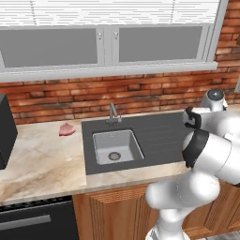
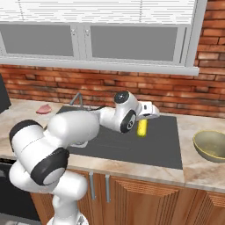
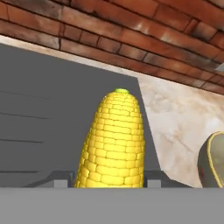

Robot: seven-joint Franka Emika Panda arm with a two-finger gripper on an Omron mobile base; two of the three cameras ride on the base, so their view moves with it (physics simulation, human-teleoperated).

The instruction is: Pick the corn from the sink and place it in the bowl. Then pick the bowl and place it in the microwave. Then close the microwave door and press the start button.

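Red brick runs behind the marble counter (image 1: 42,164), with a wide window above it, and set into that counter is the sink (image 1: 117,146), a grey basin with its round drain showing, sitting in a dark ribbed panel (image 2: 145,147) with a slim faucet (image 1: 112,112) at the back edge. Over on the left of the counter lies a flat pink lump (image 1: 66,129), well apart from the basin.

Now the arm: from the right base view it reaches out over the ribbed panel, and the gripper (image 2: 144,123) has the corn (image 2: 142,128) in its jaws, clamped on the cob's sides. The yellow cob hangs below the hand, above the dark panel and clear of the basin. From the hand view the corn (image 3: 113,140) rises right between the two dark finger tips (image 3: 61,178), its small green end pointing away toward the brick wall, the kernels pressed against both tips.

And there's the bowl (image 2: 212,145), yellow-green outside with a pale inside, resting on the marble to the right of the panel, apart from the cob. Its rim also shows at the right edge of the hand view, bowl (image 3: 213,162), on the marble just beyond the panel's corner.
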